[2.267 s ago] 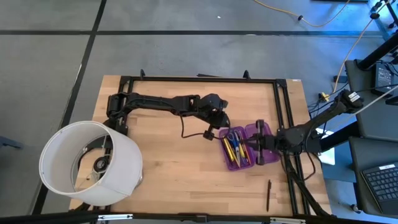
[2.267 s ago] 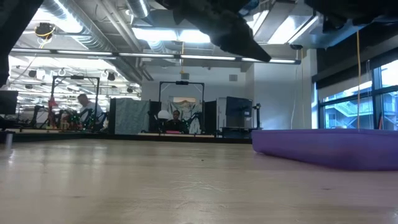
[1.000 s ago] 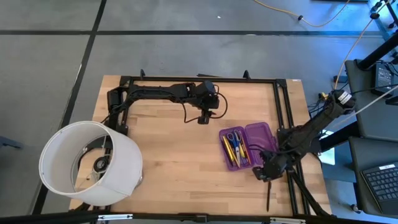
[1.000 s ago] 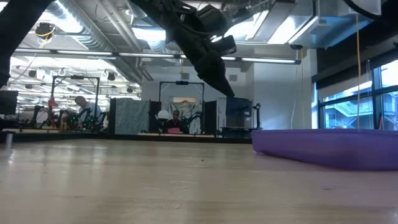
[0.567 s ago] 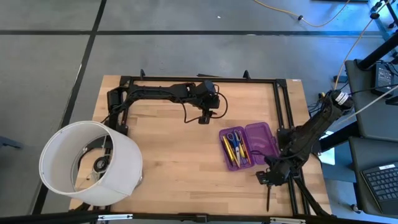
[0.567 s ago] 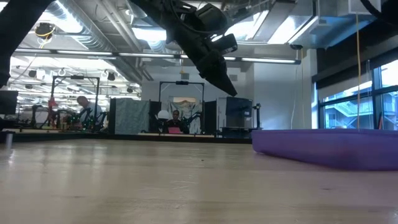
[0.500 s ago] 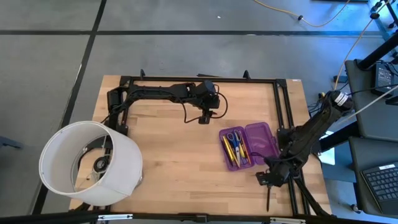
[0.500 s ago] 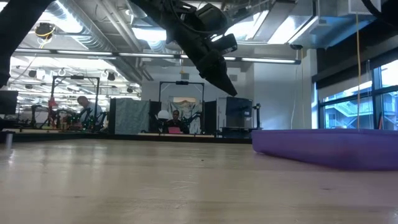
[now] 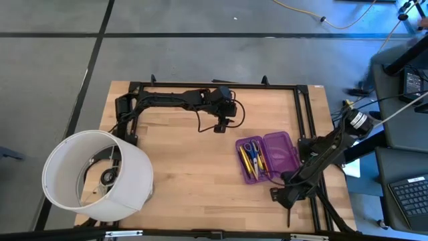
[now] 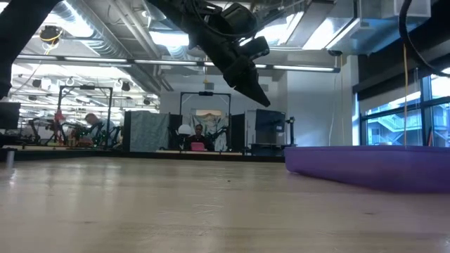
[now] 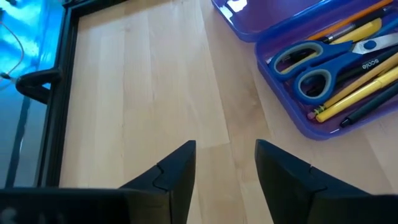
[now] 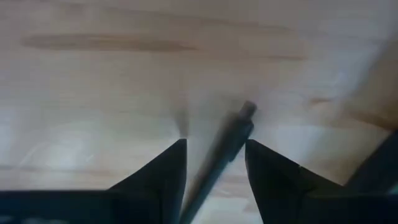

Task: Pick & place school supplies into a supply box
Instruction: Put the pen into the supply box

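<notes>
The purple supply box [image 9: 267, 157] lies open on the table right of centre. Its tray holds blue-handled scissors [image 11: 317, 65], yellow pencils [image 11: 354, 87] and dark pens; its lid [image 9: 282, 154] lies flat on the right. One black pen [image 9: 289, 217] lies on the wood near the near right corner. My right gripper [image 9: 279, 195] is low over that pen's far end, open, with the pen [image 12: 239, 124] between its fingers. My left gripper [image 11: 225, 155] hangs open and empty above the table's far middle [image 9: 219, 127], left of and beyond the box. My right gripper [image 12: 216, 143] comes down from above with one finger on each side of the black pen near its far end [image 12: 247, 109]. I cannot tell whether either finger touches it. The pen lies flat on the table.
A large white cylinder [image 9: 97, 175] fills the near left corner. A black frame [image 9: 217, 86] runs along the far edge and down the right side [image 9: 309, 134]. Bare wood lies between the cylinder and the box. The low view shows the box wall [image 10: 365, 169] at right.
My right gripper has gone from above the open box toward the table's near edge, ending over the far end of the lone black pen. The pen and the box have stayed where they were.
</notes>
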You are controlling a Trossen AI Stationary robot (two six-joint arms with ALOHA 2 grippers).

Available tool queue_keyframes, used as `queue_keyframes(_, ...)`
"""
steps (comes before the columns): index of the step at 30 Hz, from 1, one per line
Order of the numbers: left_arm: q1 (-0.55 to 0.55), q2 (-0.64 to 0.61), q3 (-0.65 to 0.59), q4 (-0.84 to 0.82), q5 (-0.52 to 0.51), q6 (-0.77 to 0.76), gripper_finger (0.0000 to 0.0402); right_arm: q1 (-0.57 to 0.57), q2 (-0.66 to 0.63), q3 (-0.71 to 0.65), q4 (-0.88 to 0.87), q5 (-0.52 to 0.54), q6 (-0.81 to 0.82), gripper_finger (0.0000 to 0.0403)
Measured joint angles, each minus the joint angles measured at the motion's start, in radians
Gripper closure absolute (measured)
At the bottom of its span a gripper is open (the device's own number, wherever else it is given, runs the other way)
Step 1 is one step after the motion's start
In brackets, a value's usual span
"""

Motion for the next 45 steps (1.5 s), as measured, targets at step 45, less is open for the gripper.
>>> queue_keyframes(45,0.019,0.0,0.001,-0.081,-0.249,-0.024,0.0245,-0.128,-0.009,0.245,-0.334,0.4,-0.487,0.0366)
